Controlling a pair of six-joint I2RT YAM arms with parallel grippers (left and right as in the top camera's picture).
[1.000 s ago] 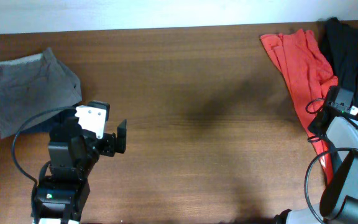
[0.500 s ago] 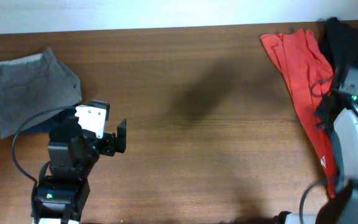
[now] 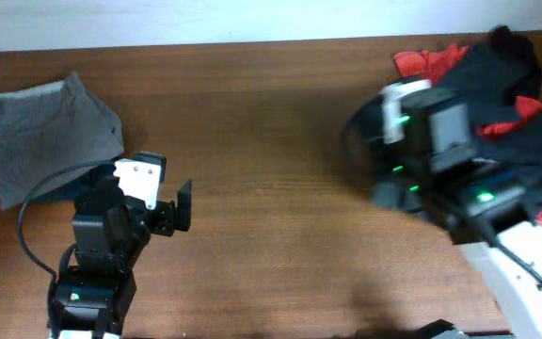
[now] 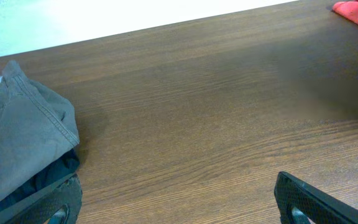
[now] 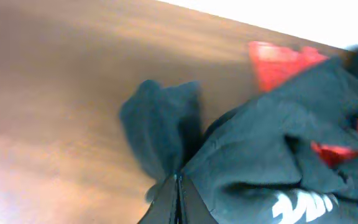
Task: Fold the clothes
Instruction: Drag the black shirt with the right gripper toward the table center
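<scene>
Your right gripper [image 5: 178, 185] pinched a black garment [image 5: 278, 124] above the red pile [image 3: 420, 62] at far right, likely to carry it centre for folding; your left gripper [image 4: 176, 208] sat, jaws spread, beside grey shorts [image 3: 45, 132].

The overhead camera looks straight down on the whole table [image 3: 271, 141]. The left wrist camera sits low and looks across the wood toward 1 o'clock. It shares the gray shorts [image 3: 45, 132] and a corner of red cloth [image 3: 417, 61] with the overhead view. The right wrist camera, blurred, looks closely at the black garment [image 5: 278, 143], with red cloth behind it.
</scene>
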